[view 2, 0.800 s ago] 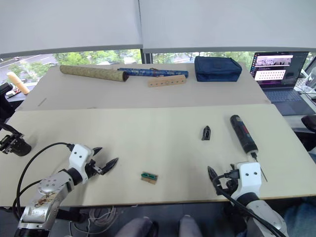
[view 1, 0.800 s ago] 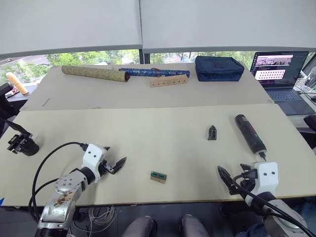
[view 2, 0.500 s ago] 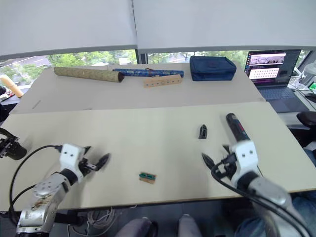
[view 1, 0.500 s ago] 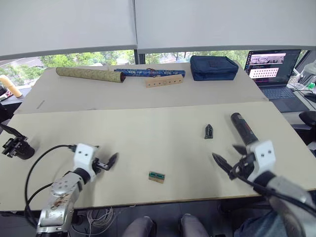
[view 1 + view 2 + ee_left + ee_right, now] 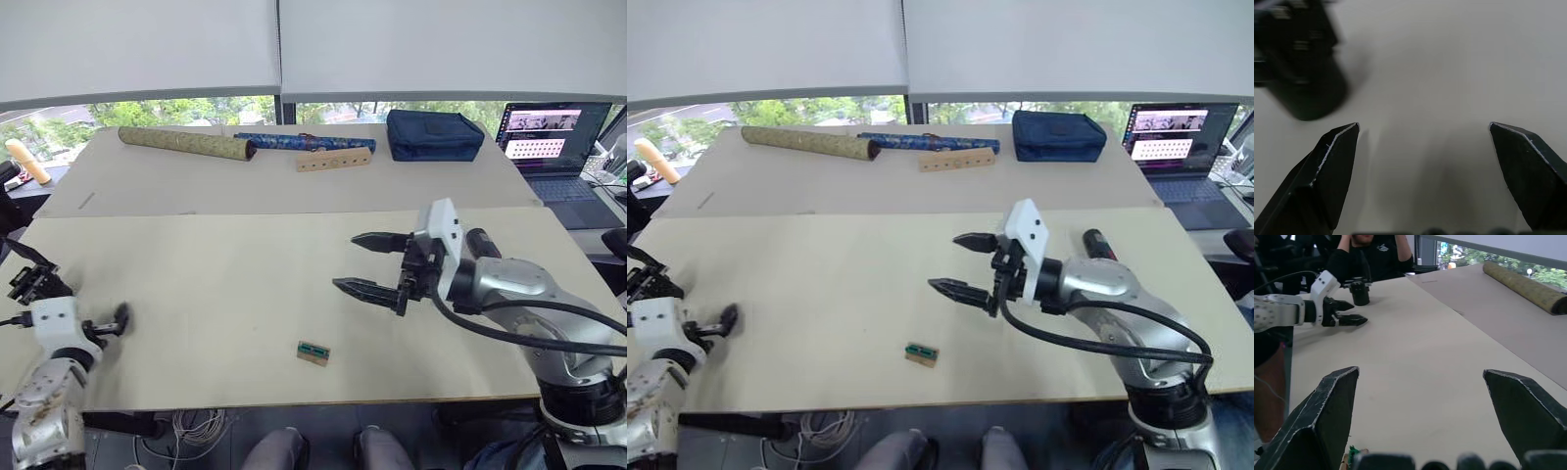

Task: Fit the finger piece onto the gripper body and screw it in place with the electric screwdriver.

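While no part has yet been joined, the task stands at its very start—nothing fitted, nothing screwed, no tool in hand.

- Gripper body (image 5: 34, 284): stands at the left edge of the tabletop (image 5: 245, 274), untouched, just beyond the left gripper.
- Left gripper (image 5: 110, 323): near the front-left corner, fingers spread wide, holding nothing; its wrist view puts the gripper body off to one side of the open fingers, not between them.
- Right gripper (image 5: 377, 264): raised over the right-of-centre part of the tabletop, fingers wide apart and pointing toward the left edge, empty.
- Electric screwdriver (image 5: 478, 238): lies near the right edge, mostly covered by the right arm; its far end shows.
- Finger piece: place cannot be told from here.
- Green-and-tan block (image 5: 313, 352): near the front edge, about midway along, well apart from both grippers.

Left to do, by judgement: take up finger piece and body, seat one on the other, fetch the screwdriver, drive the screw.

Room: the middle of the tabletop between the grippers lies bare—ample for assembly. The gripper body sits so close to the left edge that a nudge outward could likely tip it off.
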Motion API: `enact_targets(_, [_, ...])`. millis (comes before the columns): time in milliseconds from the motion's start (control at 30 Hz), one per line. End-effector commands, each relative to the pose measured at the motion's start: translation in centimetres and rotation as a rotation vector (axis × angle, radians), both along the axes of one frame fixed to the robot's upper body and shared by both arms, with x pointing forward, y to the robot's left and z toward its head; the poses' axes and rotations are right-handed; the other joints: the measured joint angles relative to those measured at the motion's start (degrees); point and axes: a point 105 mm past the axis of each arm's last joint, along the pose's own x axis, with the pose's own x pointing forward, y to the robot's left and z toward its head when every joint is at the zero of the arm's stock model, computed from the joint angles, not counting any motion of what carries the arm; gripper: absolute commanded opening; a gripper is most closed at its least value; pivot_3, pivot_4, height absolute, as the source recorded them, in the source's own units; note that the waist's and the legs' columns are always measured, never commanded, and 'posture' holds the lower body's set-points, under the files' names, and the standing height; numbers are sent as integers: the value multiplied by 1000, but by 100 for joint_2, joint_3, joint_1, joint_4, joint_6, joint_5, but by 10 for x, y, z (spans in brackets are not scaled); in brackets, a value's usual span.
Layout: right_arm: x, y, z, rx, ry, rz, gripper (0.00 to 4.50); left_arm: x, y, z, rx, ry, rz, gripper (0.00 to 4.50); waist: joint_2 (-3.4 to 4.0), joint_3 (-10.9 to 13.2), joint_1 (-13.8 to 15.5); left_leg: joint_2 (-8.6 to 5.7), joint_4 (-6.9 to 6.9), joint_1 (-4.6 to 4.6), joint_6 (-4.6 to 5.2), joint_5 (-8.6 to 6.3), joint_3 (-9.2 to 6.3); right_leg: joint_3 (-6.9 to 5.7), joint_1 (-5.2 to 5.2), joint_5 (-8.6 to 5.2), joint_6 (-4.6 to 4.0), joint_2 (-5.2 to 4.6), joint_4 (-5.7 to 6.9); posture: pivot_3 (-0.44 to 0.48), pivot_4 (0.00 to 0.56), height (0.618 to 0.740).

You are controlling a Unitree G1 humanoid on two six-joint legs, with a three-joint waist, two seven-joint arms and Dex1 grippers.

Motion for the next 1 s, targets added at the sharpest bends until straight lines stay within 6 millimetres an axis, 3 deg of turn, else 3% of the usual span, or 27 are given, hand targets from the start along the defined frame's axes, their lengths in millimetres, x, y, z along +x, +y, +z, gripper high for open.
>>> enact_targets(33, [-2, 6, 8, 16, -20, 33, 4483, 4, 15, 10, 26, -32, 44, 4500, -3, -2, 4, -1, 0, 0, -16, 9, 0, -1, 0, 0, 0, -1, 0, 0, 150, 740])
enact_targets(367, [-1, 9, 6, 5, -28, 37, 4483, -3, 56, 15, 32, -53, 292, 4500, -11, -6, -71, 3, 0, -4, -25, 14, 1, 6, -2, 1, -2, -2, 16, 0, 150, 740])
enact_targets(533, [1, 9, 6, 8, -33, 23, 4483, -5, 64, 19, 85, -49, 356, 4500, -14, -8, -76, 5, 0, -6, -27, 13, 2, 4, -7, 2, -3, -2, 18, 0, 150, 740])
enact_targets(833, [2, 7, 6, 20, -15, 0, 4483, 24, 71, 23, 66, -40, 329, 4500, -36, -15, -70, 4, 0, -10, -32, 16, 2, -5, -26, 5, -7, -2, 18, 0, 150, 740])
enact_targets(1000, [1, 5, 5, 20, -10, -12, 4483, 31, 76, 28, 49, -50, 342, 4500, -55, -26, -91, 1, 0, -40, -20, 31, 6, -13, -63, 7, -6, -5, 27, 0, 150, 740])
